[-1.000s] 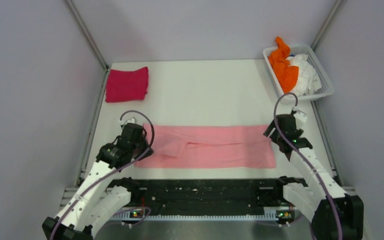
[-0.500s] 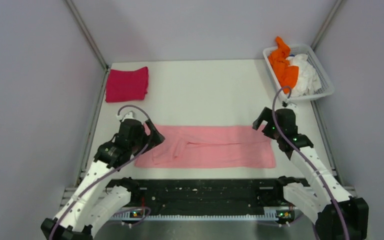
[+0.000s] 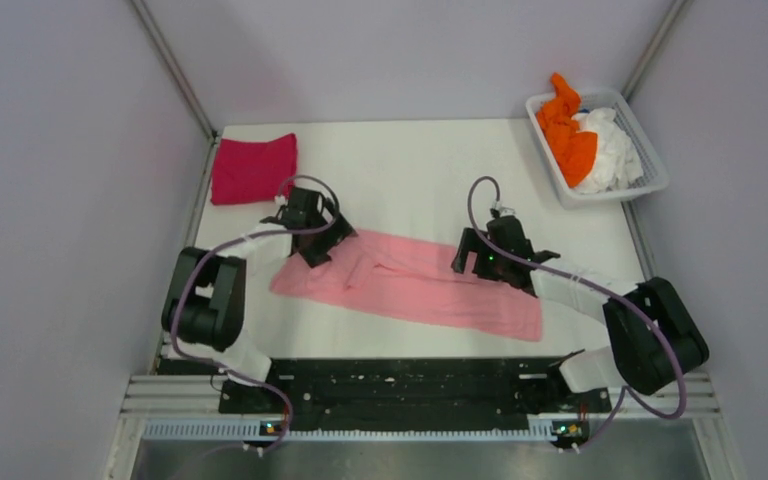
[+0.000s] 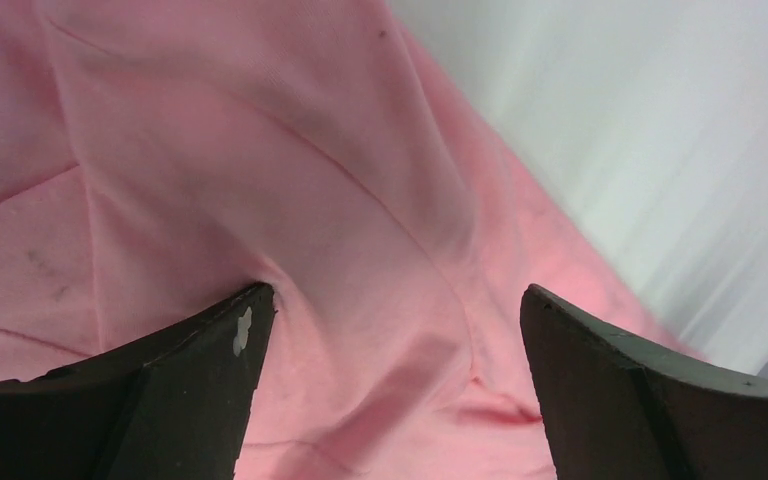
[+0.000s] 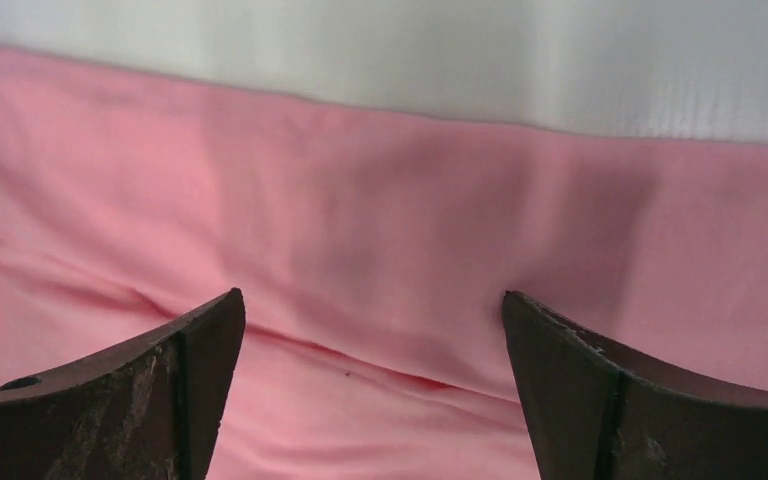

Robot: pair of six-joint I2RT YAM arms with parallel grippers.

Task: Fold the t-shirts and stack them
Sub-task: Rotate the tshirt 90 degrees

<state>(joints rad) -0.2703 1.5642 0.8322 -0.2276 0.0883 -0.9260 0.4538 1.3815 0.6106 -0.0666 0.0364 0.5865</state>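
A light pink t-shirt (image 3: pixel 410 290), folded into a long strip, lies slanted across the middle of the table. My left gripper (image 3: pixel 325 246) hangs open over its far left end, with pink cloth (image 4: pixel 360 200) under the spread fingers and nothing between them. Over the strip's far edge, right of centre, my right gripper (image 3: pixel 470 258) is open too, just above the pink cloth (image 5: pixel 380 230). A folded magenta-red t-shirt (image 3: pixel 253 168) lies at the far left corner. An orange t-shirt (image 3: pixel 568 132) and a white t-shirt (image 3: pixel 612 150) lie crumpled in the basket.
The white slatted basket (image 3: pixel 622 194) stands at the far right corner. Metal frame posts and grey walls close in the table on both sides. A black rail (image 3: pixel 400 385) runs along the near edge between the arm bases.
Both arms have swung from the strip's ends out and inward over its far edge. Both grippers have opened wide. The pink strip now lies slanted instead of straight.
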